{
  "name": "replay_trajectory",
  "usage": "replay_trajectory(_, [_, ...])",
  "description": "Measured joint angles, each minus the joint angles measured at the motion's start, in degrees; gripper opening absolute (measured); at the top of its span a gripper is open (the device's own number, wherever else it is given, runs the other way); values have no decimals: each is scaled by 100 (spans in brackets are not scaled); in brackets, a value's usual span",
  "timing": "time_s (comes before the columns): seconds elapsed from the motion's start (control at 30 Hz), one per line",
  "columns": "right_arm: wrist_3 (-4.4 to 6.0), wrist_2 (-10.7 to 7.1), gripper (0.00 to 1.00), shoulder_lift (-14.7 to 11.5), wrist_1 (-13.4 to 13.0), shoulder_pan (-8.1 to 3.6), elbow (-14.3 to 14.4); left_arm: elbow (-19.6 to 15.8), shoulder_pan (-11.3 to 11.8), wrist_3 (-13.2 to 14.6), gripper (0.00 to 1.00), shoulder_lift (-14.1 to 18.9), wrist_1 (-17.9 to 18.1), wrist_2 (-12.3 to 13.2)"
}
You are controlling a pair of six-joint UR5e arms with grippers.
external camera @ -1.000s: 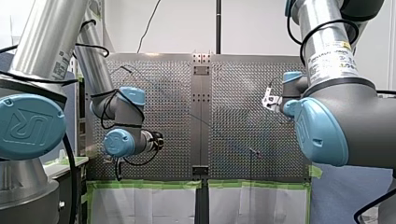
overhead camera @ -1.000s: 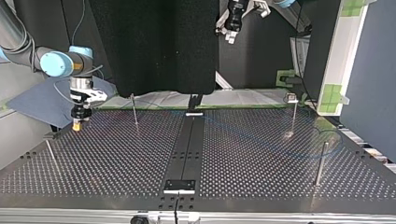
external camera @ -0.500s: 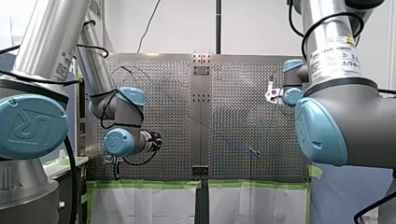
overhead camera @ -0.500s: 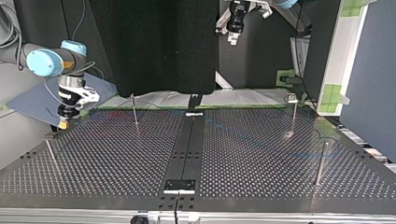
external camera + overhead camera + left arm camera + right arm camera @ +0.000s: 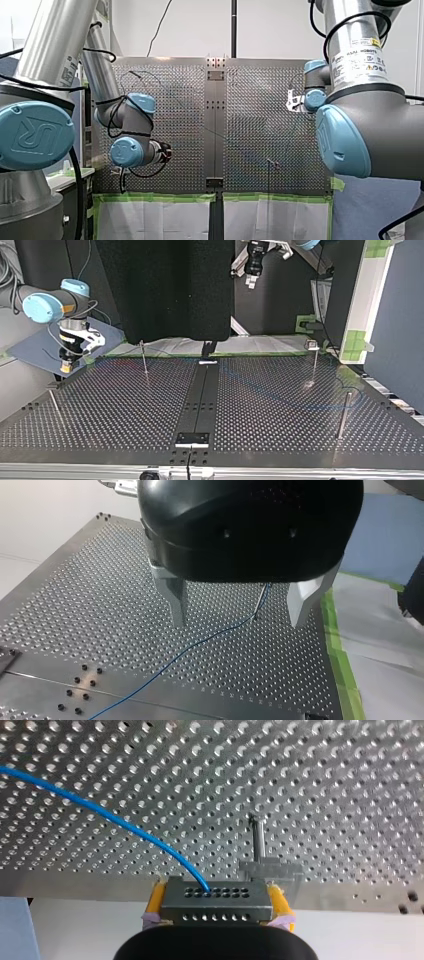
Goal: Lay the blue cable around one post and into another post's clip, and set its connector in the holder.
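Yellow pads [image 5: 156, 900] of my right gripper [image 5: 216, 892] clamp the connector [image 5: 216, 906]; the holder [image 5: 270, 869] lies just ahead, slightly aside; my left gripper [image 5: 236, 622] hangs spread.

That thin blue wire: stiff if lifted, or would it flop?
Probably floppy: the blue cable curves away loosely from the connector held between yellow pads. Likely light too, being so thin. It would probably trail across the table rather than hold shape.

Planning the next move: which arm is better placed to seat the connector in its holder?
Right. The right end effector is shut on the connector, with what looks like the holder just ahead. The left end effector hangs open and empty above the blue cable.
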Motion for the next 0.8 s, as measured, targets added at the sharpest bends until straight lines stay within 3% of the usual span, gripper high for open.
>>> replay_trajectory(0.2, [-351, -240, 0, -1, 361, -28, -132, 0, 38, 59, 99, 0, -127, -4])
replay_trajectory(0.27, [-390, -328, 0, 0, 455, -53, -142, 0, 52, 69, 99, -1, -157, -6])
replay_trajectory(0.4, [-374, -547, 0, 3, 516, -132, -151, 0, 83, 74, 99, 0, -194, -12])
replay_trajectory(0.6, [-336, -853, 0, 4, 365, -281, -207, 0, 131, 75, 99, -3, -275, -31])
replay_trajectory(0.8, [-114, -1150, 0, 12, 93, -424, -316, 0, 187, 109, 99, 0, -365, -126])
